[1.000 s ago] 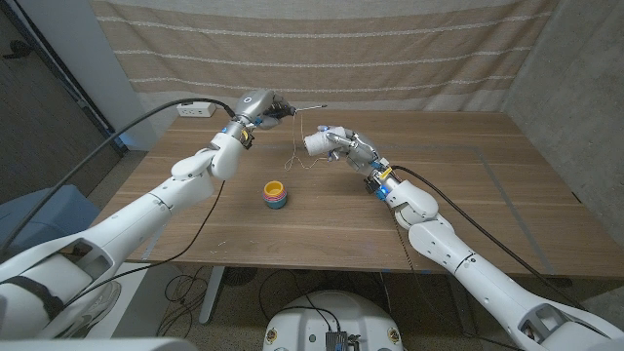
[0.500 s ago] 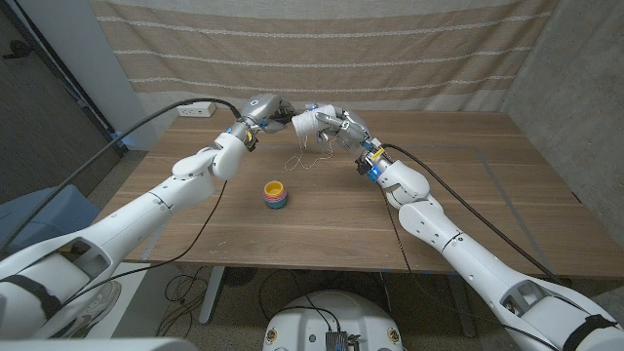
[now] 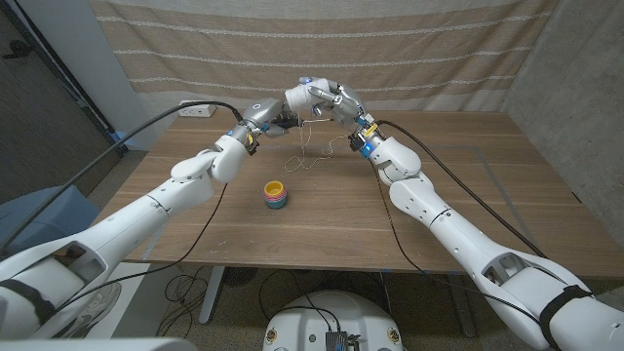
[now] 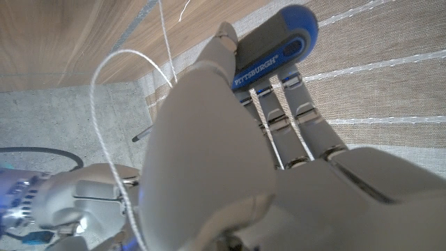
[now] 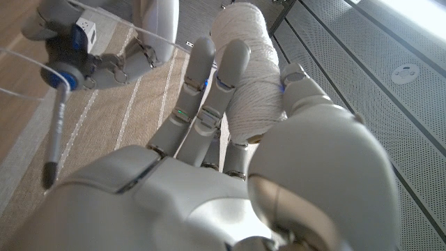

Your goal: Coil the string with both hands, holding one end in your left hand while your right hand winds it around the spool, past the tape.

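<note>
Now the right hand [image 3: 320,97] grips the light spool [image 5: 245,66] firmly while the left hand [image 3: 273,113] pinches a blue-handled tool [image 4: 273,49], with thin, limp string [image 3: 310,146] dangling over the worktop [image 3: 468,195].

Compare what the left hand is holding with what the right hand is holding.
The left hand holds a slim blue-handled tool with a thin dark shaft; the right hand holds a fat white spool wound with string. The tool is dark and blue; the spool is all white. The string joins both.
</note>
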You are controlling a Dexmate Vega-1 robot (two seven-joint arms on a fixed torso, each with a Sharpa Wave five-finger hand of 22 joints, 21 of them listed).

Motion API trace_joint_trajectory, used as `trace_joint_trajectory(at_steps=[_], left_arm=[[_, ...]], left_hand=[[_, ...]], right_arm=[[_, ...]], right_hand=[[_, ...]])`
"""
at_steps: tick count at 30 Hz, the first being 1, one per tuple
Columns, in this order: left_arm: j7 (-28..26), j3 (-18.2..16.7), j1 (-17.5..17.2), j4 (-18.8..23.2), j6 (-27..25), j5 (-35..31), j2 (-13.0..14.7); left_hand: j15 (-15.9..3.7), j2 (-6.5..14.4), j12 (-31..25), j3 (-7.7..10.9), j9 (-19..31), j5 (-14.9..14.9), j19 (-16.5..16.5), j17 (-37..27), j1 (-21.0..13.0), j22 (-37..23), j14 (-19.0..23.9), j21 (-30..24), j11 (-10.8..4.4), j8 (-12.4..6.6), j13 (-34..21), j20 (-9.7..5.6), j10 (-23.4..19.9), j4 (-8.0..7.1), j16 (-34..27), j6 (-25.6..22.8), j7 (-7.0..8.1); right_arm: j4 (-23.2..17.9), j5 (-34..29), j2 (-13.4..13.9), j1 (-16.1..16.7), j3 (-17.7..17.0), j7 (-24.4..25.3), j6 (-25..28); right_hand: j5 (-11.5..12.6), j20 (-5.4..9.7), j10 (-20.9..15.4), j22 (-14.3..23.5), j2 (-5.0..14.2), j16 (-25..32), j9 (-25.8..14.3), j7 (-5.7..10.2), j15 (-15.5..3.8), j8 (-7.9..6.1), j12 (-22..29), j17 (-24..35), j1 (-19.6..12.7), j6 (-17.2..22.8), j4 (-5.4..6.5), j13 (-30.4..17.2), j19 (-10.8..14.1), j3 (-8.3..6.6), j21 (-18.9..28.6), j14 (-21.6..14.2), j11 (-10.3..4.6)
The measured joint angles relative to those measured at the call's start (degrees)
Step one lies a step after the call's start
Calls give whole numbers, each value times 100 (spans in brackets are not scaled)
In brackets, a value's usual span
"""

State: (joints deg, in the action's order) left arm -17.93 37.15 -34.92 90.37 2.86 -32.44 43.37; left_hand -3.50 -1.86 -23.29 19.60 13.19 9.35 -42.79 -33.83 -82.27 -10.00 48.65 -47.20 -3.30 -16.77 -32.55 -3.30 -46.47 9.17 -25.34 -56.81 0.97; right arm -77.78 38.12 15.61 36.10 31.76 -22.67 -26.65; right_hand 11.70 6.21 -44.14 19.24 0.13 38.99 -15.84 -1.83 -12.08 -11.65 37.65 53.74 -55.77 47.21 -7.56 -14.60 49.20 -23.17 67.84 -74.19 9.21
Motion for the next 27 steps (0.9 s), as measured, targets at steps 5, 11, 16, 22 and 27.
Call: trace_joint_trajectory(at_steps=[5, 11, 16, 22, 27], left_arm=[[51, -63, -84, 105, -1, 20, 71], [122, -121, -160, 204, -5, 51, 141], [137, -169, -227, 272, 4, 68, 192], [131, -254, -318, 345, 60, 120, 249], [111, -347, -394, 380, 146, 221, 281]], left_hand=[[0, 0, 0, 0, 0, 21, 0, -30, 0, 0, 0, 0, 0, -2, 0, 0, 0, 0, 7, 0, 0], [-1, 0, 22, 0, 0, 20, 0, -31, 0, 0, 0, -1, 0, -1, 0, 0, 0, 0, 11, 1, -1], [-18, 0, 21, -1, 0, 20, 0, -30, 0, 0, 17, -1, -20, -1, -9, 0, -20, 0, 31, 1, -1], [-19, 0, 22, -9, 25, 18, 0, -30, 0, 0, 18, -10, -20, 2, -27, 0, -20, -6, 32, 2, -2], [-19, 0, 21, -10, 27, 17, 0, -29, 0, 0, 18, -12, -6, 10, -26, 0, -33, -5, 34, 2, -2]], right_arm=[[144, -133, -69, -183, -49, 300, 49], [350, -260, -138, -417, -114, 643, 190], [561, -353, -199, -565, -161, 908, 295], [861, -442, -272, -684, -218, 1272, 431], [1166, -503, -343, -729, -280, 1670, 536]], right_hand=[[-1, -9, 0, -11, 1, -7, 0, 0, 0, 0, 0, 0, 0, 0, 0, 0, -30, 0, 46, 0, 0], [-2, -9, 0, -59, 1, -7, 0, 0, 1, 22, 0, 1, 1, 0, 0, 0, -30, 0, 93, -1, 0], [-2, -8, 0, -88, 9, -7, 1, 0, 1, 22, 0, 27, 8, 0, 0, 0, -29, 0, 132, -1, 0], [-13, -6, 0, -117, 9, -44, 1, 0, 2, 22, 0, 10, 9, 0, 0, 0, -31, 0, 177, -2, 0], [-19, -19, 0, -144, 9, -44, 8, 0, 3, 23, 0, 17, 8, 0, 0, 0, -82, 0, 209, -3, 0]])
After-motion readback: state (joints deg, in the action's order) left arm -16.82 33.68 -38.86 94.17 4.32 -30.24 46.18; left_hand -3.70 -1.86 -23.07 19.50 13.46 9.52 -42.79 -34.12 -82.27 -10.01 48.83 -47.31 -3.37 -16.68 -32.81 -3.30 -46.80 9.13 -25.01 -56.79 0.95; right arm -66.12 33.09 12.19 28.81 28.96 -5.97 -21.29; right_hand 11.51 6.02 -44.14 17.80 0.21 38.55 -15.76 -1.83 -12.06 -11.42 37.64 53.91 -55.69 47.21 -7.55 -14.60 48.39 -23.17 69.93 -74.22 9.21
